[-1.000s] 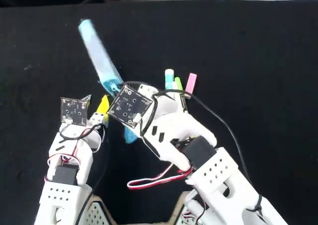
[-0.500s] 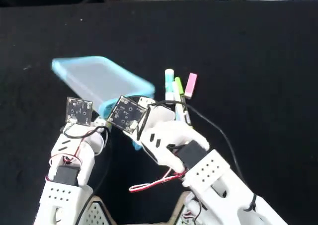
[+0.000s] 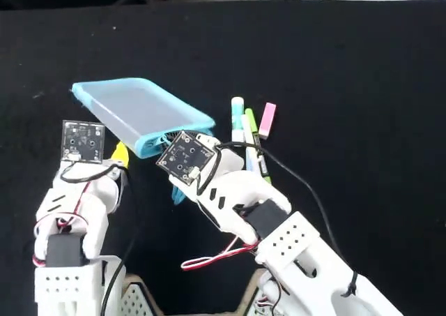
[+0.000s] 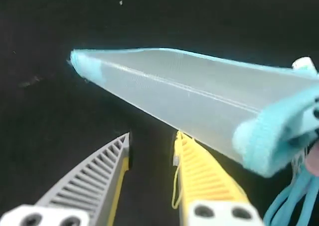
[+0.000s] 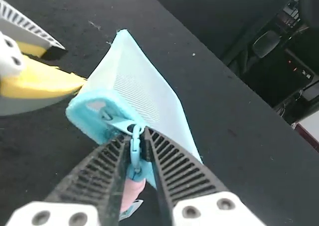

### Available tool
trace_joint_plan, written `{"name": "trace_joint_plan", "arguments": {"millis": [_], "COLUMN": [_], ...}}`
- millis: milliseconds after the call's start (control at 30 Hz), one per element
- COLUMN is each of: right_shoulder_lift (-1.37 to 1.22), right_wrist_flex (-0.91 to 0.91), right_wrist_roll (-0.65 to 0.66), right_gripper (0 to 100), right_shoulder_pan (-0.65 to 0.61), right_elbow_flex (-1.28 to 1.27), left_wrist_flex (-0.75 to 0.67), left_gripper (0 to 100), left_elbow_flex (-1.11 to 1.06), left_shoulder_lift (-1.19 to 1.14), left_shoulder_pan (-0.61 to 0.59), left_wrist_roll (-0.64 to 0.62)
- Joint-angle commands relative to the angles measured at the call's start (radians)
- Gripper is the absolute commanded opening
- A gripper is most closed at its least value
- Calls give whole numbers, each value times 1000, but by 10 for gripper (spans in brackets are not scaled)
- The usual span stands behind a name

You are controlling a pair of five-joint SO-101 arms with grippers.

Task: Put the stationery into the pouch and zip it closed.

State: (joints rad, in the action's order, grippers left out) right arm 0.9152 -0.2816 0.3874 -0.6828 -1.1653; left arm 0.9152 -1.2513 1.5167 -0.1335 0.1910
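Progress stood near the start. The pale blue pouch (image 3: 139,114) stretched from the upper left of the high view down to the centre, and through its mesh wall it looked empty. The right hand (image 5: 135,134) was closed tight on the zipper pull (image 5: 134,153) at the pouch's near end. Whether the zip was drawn open could not be told.

The teal-capped marker (image 3: 237,114), a white pen, the green marker (image 3: 250,121) and the pink marker (image 3: 267,118) lay close together on the black counter (image 3: 362,86), just right of centre in the high view. They sat beside the pouch's held end and none was inside it.

The left hand (image 4: 152,136) was spread open and held nothing. Its yellow finger (image 4: 199,171) sat just beside the pouch's long edge, and whether it touched could not be told.

By this reading, the three markers and the white pen were left to load, and the zip was left to close after that.
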Motion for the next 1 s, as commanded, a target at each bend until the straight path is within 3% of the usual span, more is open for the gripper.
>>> {"name": "trace_joint_plan", "arguments": {"millis": [0,167,367,533,667,967], "right_shoulder_lift": [25,25,25,25,25,30], "right_wrist_flex": [28,28,29,29,29,25], "right_wrist_roll": [-11,-11,-11,-11,-11,-11], "right_gripper": [11,11,11,11,11,11], "right_shoulder_pan": [-9,-8,-8,-8,-8,-8], "right_elbow_flex": [12,10,8,8,7,5], "left_wrist_flex": [72,192,342,262,230,201], "left_gripper": [153,153,153,156,239,216], "left_elbow_flex": [131,278,378,280,246,240], "left_shoulder_lift": [2,-8,-9,-2,-5,-9], "left_shoulder_pan": [-7,4,174,236,242,183], "left_wrist_roll": [86,44,28,26,-38,-63]}}
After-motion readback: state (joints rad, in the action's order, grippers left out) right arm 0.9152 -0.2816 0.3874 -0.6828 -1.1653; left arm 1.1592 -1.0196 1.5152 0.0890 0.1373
